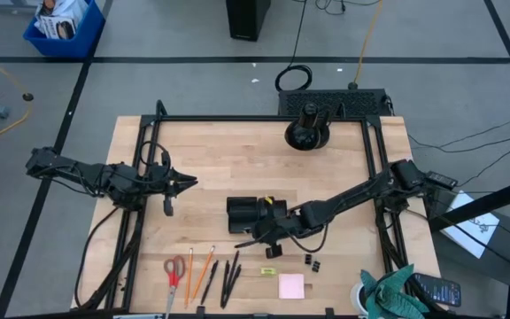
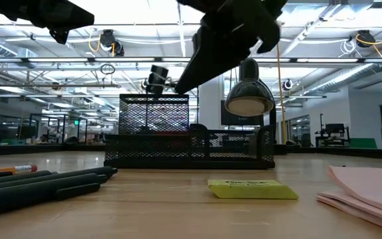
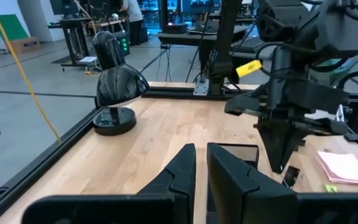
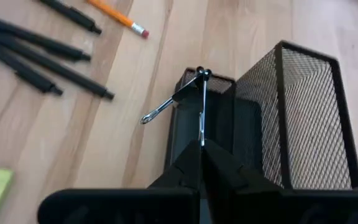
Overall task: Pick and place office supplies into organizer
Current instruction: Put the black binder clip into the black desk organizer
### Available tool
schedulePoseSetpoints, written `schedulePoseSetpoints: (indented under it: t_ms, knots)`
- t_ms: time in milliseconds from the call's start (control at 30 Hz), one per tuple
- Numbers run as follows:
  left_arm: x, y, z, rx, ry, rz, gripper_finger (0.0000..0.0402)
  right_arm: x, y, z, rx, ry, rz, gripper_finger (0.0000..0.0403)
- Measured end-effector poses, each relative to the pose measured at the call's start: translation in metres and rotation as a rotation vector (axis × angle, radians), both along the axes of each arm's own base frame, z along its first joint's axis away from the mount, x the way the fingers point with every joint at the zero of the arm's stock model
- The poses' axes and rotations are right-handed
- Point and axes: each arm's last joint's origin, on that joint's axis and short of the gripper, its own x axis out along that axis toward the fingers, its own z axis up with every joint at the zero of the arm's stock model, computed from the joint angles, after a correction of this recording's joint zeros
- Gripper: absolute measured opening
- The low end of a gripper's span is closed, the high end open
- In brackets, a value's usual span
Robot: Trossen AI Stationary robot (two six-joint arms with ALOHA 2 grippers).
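Right arm reached in from the table's right edge, stretched diagonally toward centre. Right gripper (image 4: 202, 155) pointed down over the organizer (image 1: 244, 215), fingers pinched tight on a binder clip (image 4: 194, 99) by one wire handle; clip hung above the organizer's low compartment, beside the tall mesh one. Organizer sat mid-table, well clear of every edge.

Left arm waited over the left side of the table, left gripper (image 1: 184, 183) level, aimed toward centre, fingers nearly together, nothing between them.

Along the near edge: scissors (image 1: 173, 270), pencils (image 1: 200, 275), pens (image 1: 229, 277), yellow-green piece (image 1: 267, 271), sticky-note pad (image 1: 291, 285), two more clips (image 1: 311, 260). Bare wood lay open between these and the organizer. Black desk lamp (image 1: 306, 133) stood at the far edge; potted teal plant (image 1: 395, 291) at the near right corner.
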Motion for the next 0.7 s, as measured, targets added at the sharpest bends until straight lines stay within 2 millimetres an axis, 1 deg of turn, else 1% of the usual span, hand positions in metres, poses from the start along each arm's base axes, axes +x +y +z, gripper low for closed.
schedulePoseSetpoints:
  t_ms: [300,400,700]
  knots:
    - [0.0,0.0,0.0,0.01,-0.002,-0.001,0.0047,0.012,-0.009,-0.028,-0.059,0.039,0.005,0.0]
    - [0.0,0.0,0.0,0.01,-0.001,-0.001,0.0047,0.013,-0.011,-0.032,-0.12,0.039,-0.034,0.0]
    - [0.0,0.0,0.0,0.011,-0.001,-0.001,0.0047,0.014,-0.015,-0.033,-0.119,0.045,-0.056,0.0]
